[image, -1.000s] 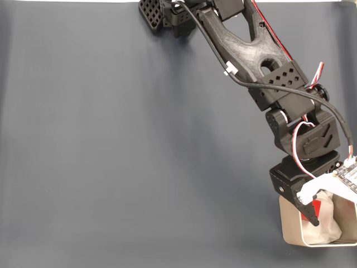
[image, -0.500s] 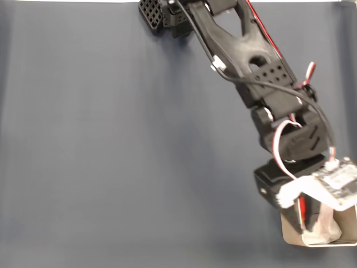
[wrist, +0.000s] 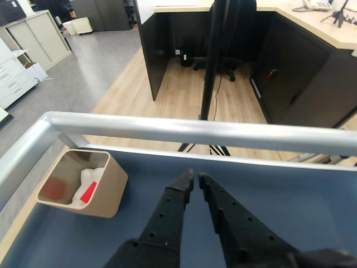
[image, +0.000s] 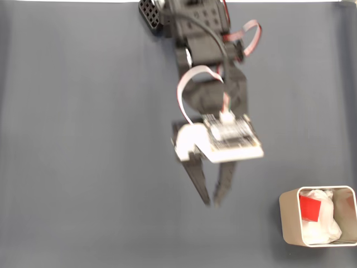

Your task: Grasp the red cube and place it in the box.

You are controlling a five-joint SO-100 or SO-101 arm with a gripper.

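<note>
**Cube in the box, arm out over open desk**

Tool [image: 211, 203] hangs above the bare blue-grey desk [image: 83, 167] in the fixed view, well apart from the box [image: 290, 234], its two dark fingers [image: 198, 181] drawn nearly together at the tips and holding nothing. The wrist view agrees: the tool [wrist: 194, 180] shows only a thin slit between its tips, with blue desk [wrist: 307, 201] beneath them.

And there's the red cube [image: 309, 207], sitting inside the box on the white padding [image: 323, 223], up against the wall nearer the arm. From the wrist camera the box [wrist: 109, 192] stands off to the left near the metal rail [wrist: 223, 131], and the red cube [wrist: 88, 192] shows as a sliver of red beside the padding [wrist: 92, 176].

By the look of it, the placing is done. What could spoil it? The cube looks propped on soft padding rather than flat on the bottom, so a knock to the light box from a low swinging arm could tip it or shake the cube loose. Staying high and away avoids that.
</note>
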